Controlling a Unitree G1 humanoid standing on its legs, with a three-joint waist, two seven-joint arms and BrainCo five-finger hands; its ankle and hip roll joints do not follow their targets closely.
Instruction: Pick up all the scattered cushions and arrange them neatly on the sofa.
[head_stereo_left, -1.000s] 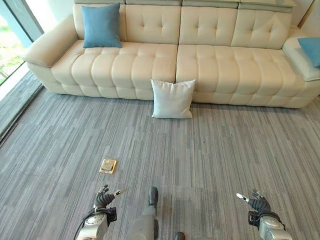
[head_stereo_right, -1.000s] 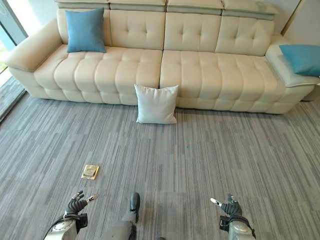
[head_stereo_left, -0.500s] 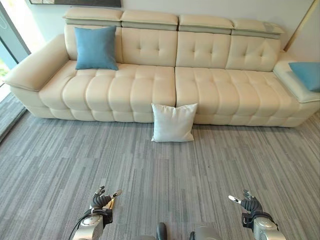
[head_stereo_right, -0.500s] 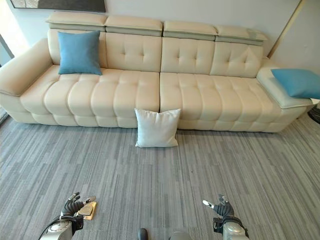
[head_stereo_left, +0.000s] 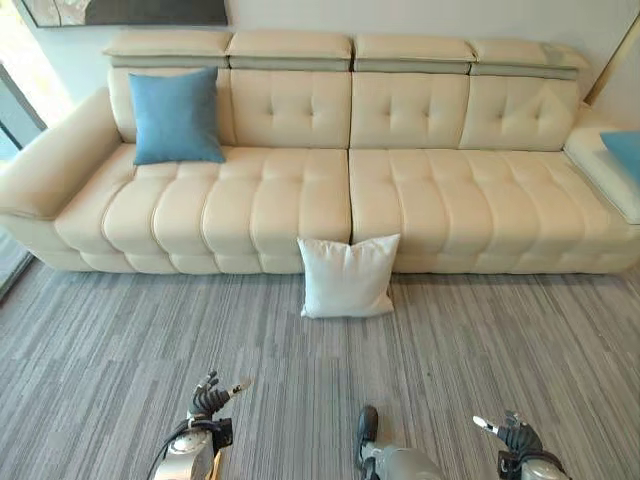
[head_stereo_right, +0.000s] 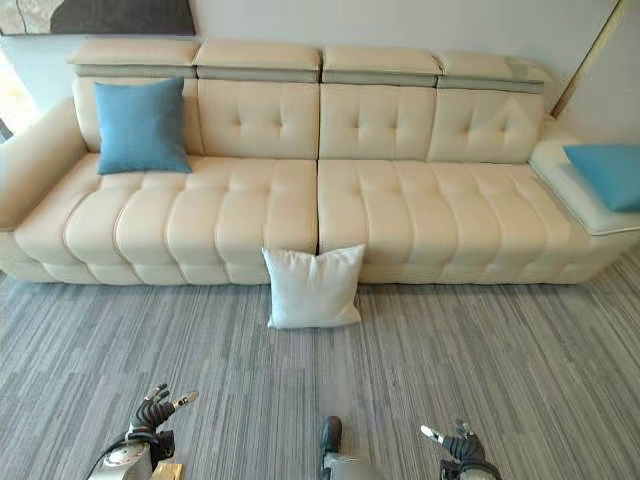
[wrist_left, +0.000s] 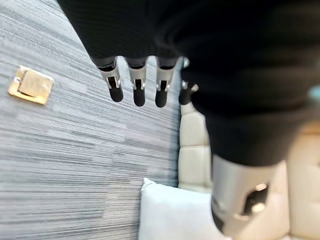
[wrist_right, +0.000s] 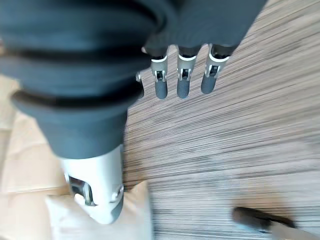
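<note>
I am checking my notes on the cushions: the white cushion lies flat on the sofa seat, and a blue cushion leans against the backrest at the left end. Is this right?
Not quite. The white cushion is not on the seat: the left eye view shows it standing on the carpet, propped against the front of the sofa. The blue cushion does lean against the backrest at the left end.

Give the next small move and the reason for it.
Probably step closer to the white square cushion: it leans on the carpet against the cream tufted sofa, while the left hand and right hand hang empty, well short of it.
</note>
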